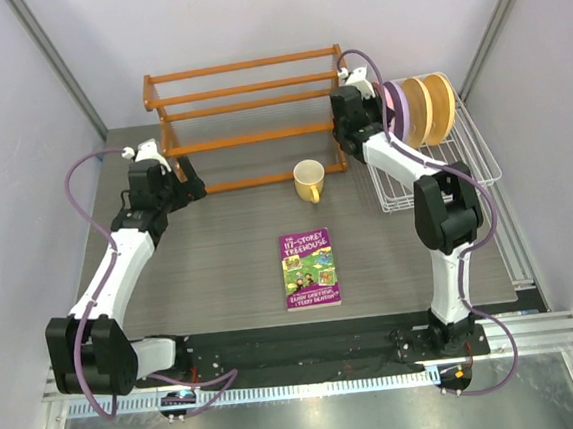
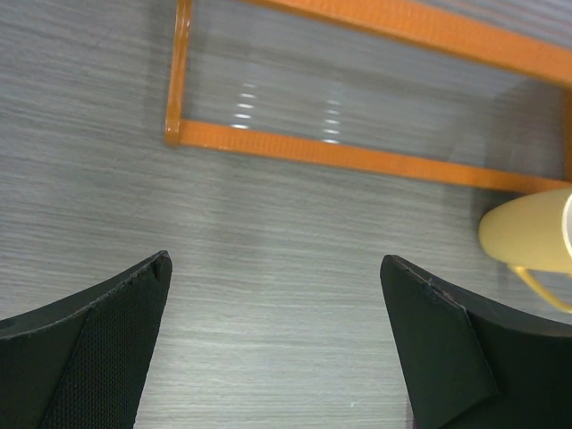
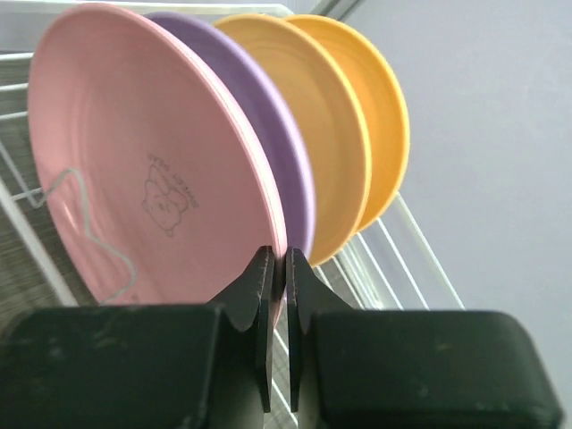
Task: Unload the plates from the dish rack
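Gripping pink plate [image 3: 152, 161], right jaws hide rim.

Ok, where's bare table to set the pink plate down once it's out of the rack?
Widest bare patch: between the book and the left arm, in front of the orange shelf. A narrower strip lies between book and right arm. Crowded around the yellow mug and the dish rack.
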Available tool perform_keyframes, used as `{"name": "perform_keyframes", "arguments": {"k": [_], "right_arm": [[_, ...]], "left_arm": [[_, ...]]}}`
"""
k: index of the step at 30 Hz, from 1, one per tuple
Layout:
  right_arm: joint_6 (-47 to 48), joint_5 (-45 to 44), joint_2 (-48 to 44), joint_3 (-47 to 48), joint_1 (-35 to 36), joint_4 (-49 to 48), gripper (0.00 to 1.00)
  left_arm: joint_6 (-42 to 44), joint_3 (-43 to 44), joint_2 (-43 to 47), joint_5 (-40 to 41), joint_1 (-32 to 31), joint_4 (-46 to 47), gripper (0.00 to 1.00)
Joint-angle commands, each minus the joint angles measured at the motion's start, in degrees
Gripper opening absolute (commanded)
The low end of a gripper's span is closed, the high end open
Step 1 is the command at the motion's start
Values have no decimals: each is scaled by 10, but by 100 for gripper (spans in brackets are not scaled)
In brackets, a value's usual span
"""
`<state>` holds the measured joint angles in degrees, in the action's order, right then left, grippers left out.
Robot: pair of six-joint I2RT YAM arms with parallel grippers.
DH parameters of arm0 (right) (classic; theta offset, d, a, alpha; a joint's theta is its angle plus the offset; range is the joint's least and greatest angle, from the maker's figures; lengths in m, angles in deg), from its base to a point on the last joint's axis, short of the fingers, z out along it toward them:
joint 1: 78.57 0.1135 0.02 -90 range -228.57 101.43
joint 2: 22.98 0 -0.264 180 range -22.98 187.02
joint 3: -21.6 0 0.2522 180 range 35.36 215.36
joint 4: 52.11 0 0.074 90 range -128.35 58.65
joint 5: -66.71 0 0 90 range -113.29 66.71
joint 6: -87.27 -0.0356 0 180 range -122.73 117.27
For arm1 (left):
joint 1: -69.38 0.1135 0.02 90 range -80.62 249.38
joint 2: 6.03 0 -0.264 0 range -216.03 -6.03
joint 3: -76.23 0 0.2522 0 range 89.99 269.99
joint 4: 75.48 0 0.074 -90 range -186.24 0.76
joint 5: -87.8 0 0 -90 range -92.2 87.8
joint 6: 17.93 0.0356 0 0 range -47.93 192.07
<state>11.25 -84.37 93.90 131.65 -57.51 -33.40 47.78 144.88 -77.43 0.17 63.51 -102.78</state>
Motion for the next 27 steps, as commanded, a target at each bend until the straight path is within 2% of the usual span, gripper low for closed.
{"name": "perform_keyframes", "arguments": {"k": [1,5,6,9,14,19,22,23,24,25,26,27], "right_arm": [[107,-78,-70,-31,7,-193,1],[208,-123,-65,-62,15,-321,1],[260,-129,-65,-68,17,-392,2],[333,-148,-71,-80,23,-494,2],[378,-149,-104,-75,33,-540,3],[393,-168,-147,-77,36,-527,3],[287,-161,-223,-82,47,-365,4],[142,-143,-247,-80,51,-196,4],[73,-115,-294,-73,56,-105,4],[4,-73,-313,-66,57,-44,3],[-77,-45,-331,-65,57,62,3],[-112,-19,-363,-63,60,102,3]], "left_arm": [[17,11,9,-1,-2,4,99],[18,9,20,-3,-3,8,99],[19,8,20,-3,-3,8,99],[21,4,24,-5,-7,13,99],[25,4,23,-4,-14,15,99],[27,0,22,-22,-21,20,99],[21,-5,22,-60,-27,33,100],[19,-7,21,-70,-27,43,99],[15,-8,21,-89,-29,48,99],[9,-8,21,-101,-29,53,99],[5,-10,21,-111,-30,63,100],[0,-13,21,-121,-31,69,99]]}}
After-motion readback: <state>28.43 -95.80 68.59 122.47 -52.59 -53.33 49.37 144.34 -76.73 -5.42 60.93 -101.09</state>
